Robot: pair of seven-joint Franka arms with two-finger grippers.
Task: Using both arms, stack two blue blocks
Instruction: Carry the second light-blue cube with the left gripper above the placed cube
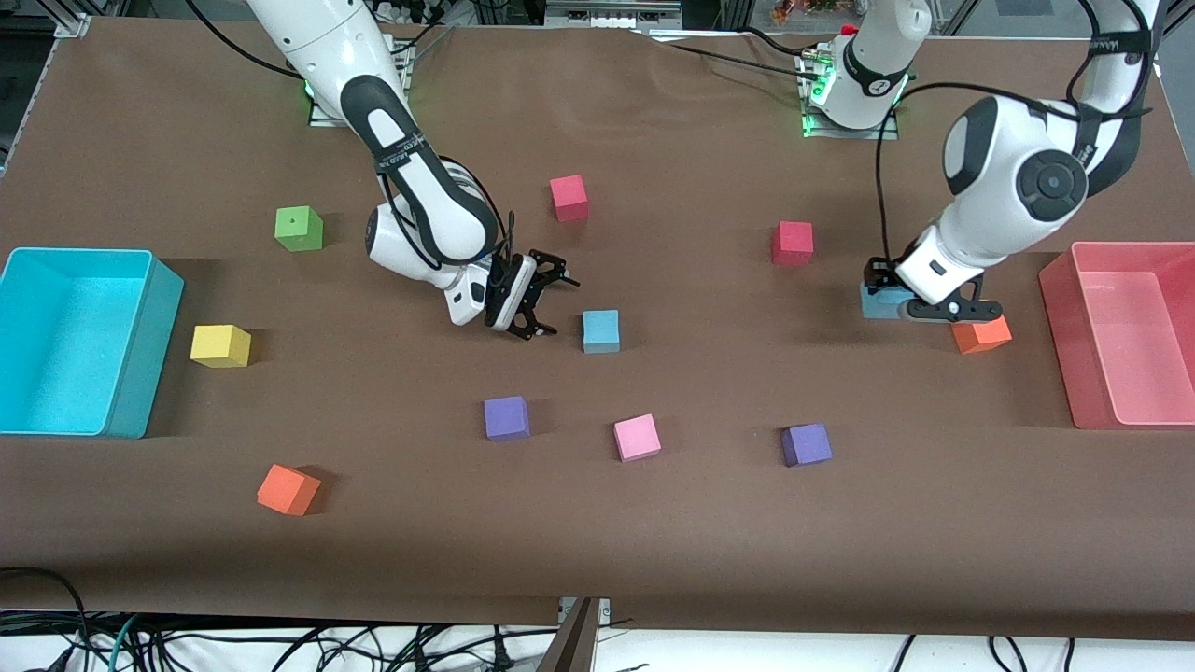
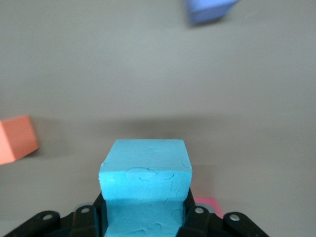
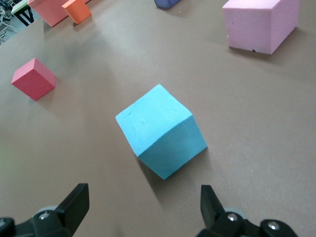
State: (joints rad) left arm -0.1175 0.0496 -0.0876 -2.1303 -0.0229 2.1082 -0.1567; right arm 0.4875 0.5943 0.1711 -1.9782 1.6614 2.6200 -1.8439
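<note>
Front view: left claw [image 1: 898,301] grips blue block [image 1: 878,303] beside orange cube [image 1: 981,334] (right claw [image 1: 541,299] agape).

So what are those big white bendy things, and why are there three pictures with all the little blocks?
The white bendy things are two robot arms bolted to a brown table. Each ends in a black pincher with two fingers, called a gripper.

The big picture comes from a camera high up, facing the robots. The other two come from small cameras on the arms' wrists, looking down past the fingers.

On the table lie small foam cubes: blue, red, purple, orange, pink, yellow and green. A turquoise bin sits at one end and a pink bin at the other.

The left gripper is well above the table, shut on a blue cube, beside an orange cube. The right gripper is open, just above the table beside another blue cube, not touching it.
</note>
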